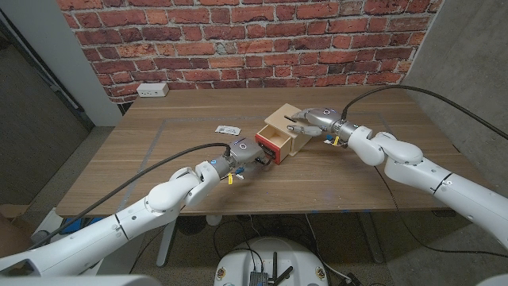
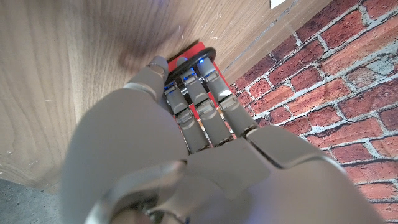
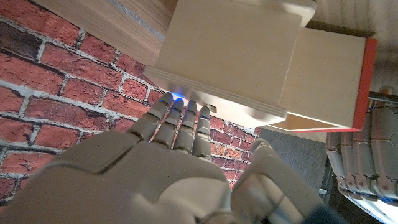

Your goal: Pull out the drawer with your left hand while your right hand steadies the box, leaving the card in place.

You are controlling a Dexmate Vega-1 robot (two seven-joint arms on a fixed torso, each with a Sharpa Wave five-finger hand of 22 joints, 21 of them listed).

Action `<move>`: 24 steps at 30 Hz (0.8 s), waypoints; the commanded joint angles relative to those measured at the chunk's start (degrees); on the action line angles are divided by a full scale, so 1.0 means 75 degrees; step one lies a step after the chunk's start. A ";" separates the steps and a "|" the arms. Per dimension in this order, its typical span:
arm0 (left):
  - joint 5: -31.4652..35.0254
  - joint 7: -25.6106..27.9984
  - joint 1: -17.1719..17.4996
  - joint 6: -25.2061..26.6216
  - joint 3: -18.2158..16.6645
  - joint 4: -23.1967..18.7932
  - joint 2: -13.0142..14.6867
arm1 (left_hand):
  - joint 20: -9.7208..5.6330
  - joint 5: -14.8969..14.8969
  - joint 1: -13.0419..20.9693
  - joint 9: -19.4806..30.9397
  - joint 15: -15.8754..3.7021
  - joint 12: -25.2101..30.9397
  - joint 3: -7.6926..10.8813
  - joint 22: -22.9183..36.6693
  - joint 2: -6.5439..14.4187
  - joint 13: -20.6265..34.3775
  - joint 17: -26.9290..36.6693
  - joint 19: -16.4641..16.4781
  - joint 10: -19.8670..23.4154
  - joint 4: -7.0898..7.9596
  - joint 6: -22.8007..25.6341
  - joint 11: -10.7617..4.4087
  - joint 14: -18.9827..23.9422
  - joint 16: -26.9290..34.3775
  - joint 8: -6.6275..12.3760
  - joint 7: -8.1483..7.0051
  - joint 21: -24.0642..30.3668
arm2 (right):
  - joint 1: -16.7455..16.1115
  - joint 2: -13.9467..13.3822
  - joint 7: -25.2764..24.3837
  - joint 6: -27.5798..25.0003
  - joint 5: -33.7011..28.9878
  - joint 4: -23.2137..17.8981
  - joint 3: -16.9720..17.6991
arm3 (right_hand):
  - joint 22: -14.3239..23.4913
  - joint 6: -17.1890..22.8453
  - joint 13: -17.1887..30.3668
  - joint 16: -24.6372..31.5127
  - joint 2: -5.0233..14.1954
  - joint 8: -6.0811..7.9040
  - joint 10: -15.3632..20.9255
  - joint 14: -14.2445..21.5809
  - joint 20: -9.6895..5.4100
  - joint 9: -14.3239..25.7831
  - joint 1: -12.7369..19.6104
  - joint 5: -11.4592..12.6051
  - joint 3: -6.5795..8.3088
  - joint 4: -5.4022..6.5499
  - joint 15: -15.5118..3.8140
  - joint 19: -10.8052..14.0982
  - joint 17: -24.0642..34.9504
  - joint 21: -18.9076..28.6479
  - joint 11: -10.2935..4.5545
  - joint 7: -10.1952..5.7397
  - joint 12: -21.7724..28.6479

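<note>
Left hand (image 1: 248, 154): we see it grasping the handle of the red drawer (image 1: 272, 141), partly out.
Right hand (image 1: 311, 121): released, fingers touching the box (image 1: 292, 127).

Showing matt brown wood grain with a faint sheen across the table (image 1: 159, 151). Looking like pale, smooth, unvarnished plywood on the box (image 1: 295, 127), with the drawer (image 1: 274, 145) wearing a flat red painted front and a glossy black metal-looking handle (image 2: 198, 57). Appearing as smooth, satin grey plastic on the left hand (image 1: 242, 153) and the right hand (image 1: 311, 119). Reading as thin white paper on the card (image 1: 226, 129). Standing rough and matt, the red brick wall (image 1: 254, 40) at the far side.
</note>
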 commanded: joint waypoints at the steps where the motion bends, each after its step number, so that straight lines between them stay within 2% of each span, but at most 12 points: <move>1: 0.0008 -0.0102 0.0260 0.0213 -0.0100 -0.0217 0.0039 | -0.0966 0.0052 0.0068 0.0032 -0.0609 -0.0011 -0.0044 0.0012 0.0003 0.0008 0.0011 -0.0036 0.0033 -0.0026 0.0019 0.0001 0.0098 -0.0009 0.0004 -0.0023 0.0067 | 0.0153 0.0063 0.0043 0.0102 -0.0033 0.0136 -0.0073 | 0.0024 0.0044 -0.0001 -0.0001 0.0257 -0.0006 0.0068 -0.0042 -0.0237 0.0036 -0.0068 -0.0030 0.0060 -0.0001 -0.0234 0.0062 0.0046 -0.0010 -0.0011 0.0013 -0.0020; 13: 0.0108 -0.0222 0.0452 0.0486 -0.0143 -0.0396 -0.0017 | -0.0966 0.0056 0.0085 0.0032 -0.0608 -0.0014 -0.0088 0.0008 0.0004 0.0008 0.0012 -0.0040 0.0040 -0.0023 0.0038 0.0007 0.0111 -0.0009 0.0007 -0.0034 0.0122 | 0.0188 0.0103 0.0171 -0.0015 -0.0038 0.0155 -0.0117 | 0.0024 -0.0010 -0.0001 -0.0033 0.0250 -0.0029 0.0006 -0.0109 -0.0239 0.0036 -0.0072 -0.0033 0.0080 -0.0011 -0.0216 0.0049 0.0052 -0.0017 0.0000 0.0013 -0.0044; 24: 0.0190 -0.0269 0.0523 0.0627 -0.0149 -0.0458 -0.0065 | -0.0965 0.0062 0.0099 0.0033 -0.0608 -0.0019 -0.0120 0.0002 0.0016 0.0006 0.0010 -0.0058 0.0037 -0.0019 0.0033 0.0006 0.0111 -0.0015 0.0003 -0.0018 0.0166 | 0.0191 0.0100 0.0229 -0.0059 0.0013 0.0140 -0.0126 | 0.0024 -0.0064 -0.0002 -0.0033 0.0247 -0.0046 -0.0014 -0.0107 -0.0325 0.0035 -0.0098 -0.0037 0.0087 0.0001 -0.0202 0.0102 0.0062 0.0003 0.0019 0.0030 -0.0046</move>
